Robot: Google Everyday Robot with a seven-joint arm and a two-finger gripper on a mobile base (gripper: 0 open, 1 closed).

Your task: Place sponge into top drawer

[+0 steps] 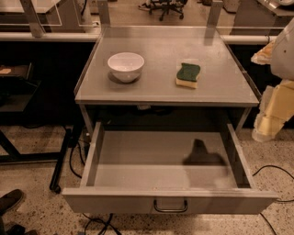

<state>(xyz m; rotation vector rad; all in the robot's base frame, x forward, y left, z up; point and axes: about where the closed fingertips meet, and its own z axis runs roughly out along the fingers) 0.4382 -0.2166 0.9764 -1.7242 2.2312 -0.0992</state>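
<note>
The sponge (188, 75), dark green scrub layer on yellow foam, lies flat on the grey table top (165, 55), right of centre. The top drawer (165, 160) is pulled fully open below the table; its grey inside is empty and its front panel bears a small metal loop handle (170, 206). My pale yellow gripper (272, 117) hangs at the right edge of the view, beside the table's right front corner, apart from the sponge and holding nothing that I can see.
A white bowl (126, 65) stands on the table left of the sponge. Dark cables (73, 156) lie on the speckled floor at the left. An office chair base (166, 8) stands beyond the table. A dark shoe (10, 200) is at the lower left.
</note>
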